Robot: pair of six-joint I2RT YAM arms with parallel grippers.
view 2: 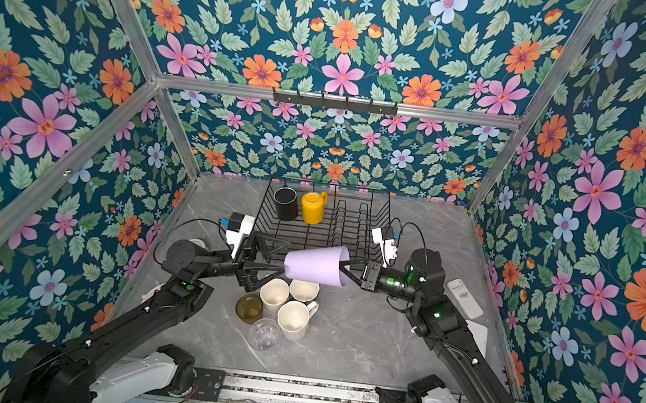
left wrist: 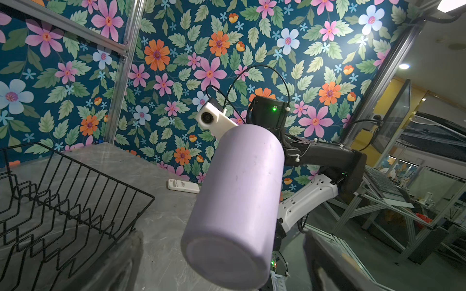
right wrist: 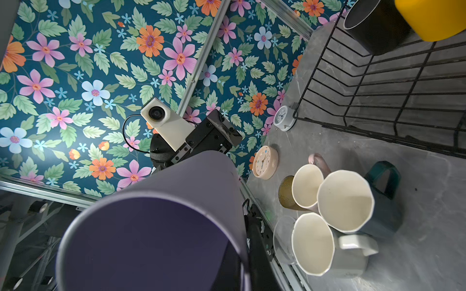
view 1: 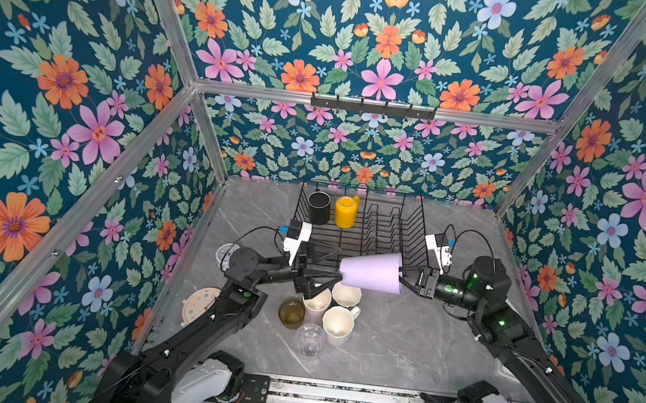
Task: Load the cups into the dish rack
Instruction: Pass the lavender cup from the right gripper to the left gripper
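Note:
My right gripper (view 1: 402, 273) is shut on the rim of the lilac tumbler (view 1: 371, 275), which hangs on its side above the table in front of the dish rack (view 1: 382, 235). One finger is inside the rim and the other outside it. My left gripper (view 1: 335, 266) is open, its fingers either side of the tumbler's base (left wrist: 224, 262) without touching it. A black mug (view 1: 318, 207) and a yellow mug (view 1: 346, 211) stand in the rack. On the table stand a pink mug (right wrist: 307, 189), a dark green mug (right wrist: 383, 214), a white mug (right wrist: 350, 254), an amber glass (view 1: 291, 313) and a clear glass (view 1: 309, 340).
A white clock (view 1: 227, 255) and a pink clock (view 1: 199, 306) lie at the table's left edge, under my left arm. A white remote (view 2: 464, 297) lies at the right edge. The rack's upright prongs (view 1: 388, 219) fill its right half.

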